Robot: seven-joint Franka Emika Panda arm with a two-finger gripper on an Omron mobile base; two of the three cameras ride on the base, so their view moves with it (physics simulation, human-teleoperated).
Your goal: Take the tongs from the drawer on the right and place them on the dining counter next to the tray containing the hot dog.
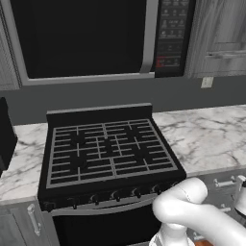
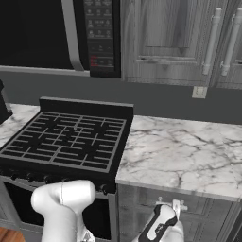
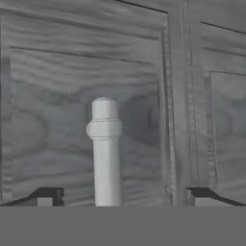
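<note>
The drawer (image 3: 57,120) is a grey wood-grain front under the marble worktop, right of the stove, and it looks closed. Its white bar handle (image 3: 104,149) stands on end in the hand view, between my two fingertips. My gripper (image 3: 122,197) is open, with the fingers wide on either side of the handle and not touching it. From the right base view, the hand (image 2: 163,224) sits low against the same drawer front (image 2: 198,212), just below the handle (image 2: 173,205). The tongs are hidden. The dining counter is out of view.
A black gas stove (image 1: 108,146) with grates sits left of the drawer, its oven door (image 1: 96,230) below. The marble worktop (image 2: 189,151) runs to the right. A microwave (image 1: 86,38) and upper cabinets (image 2: 170,38) hang above. My white arm (image 1: 192,211) crosses the foreground.
</note>
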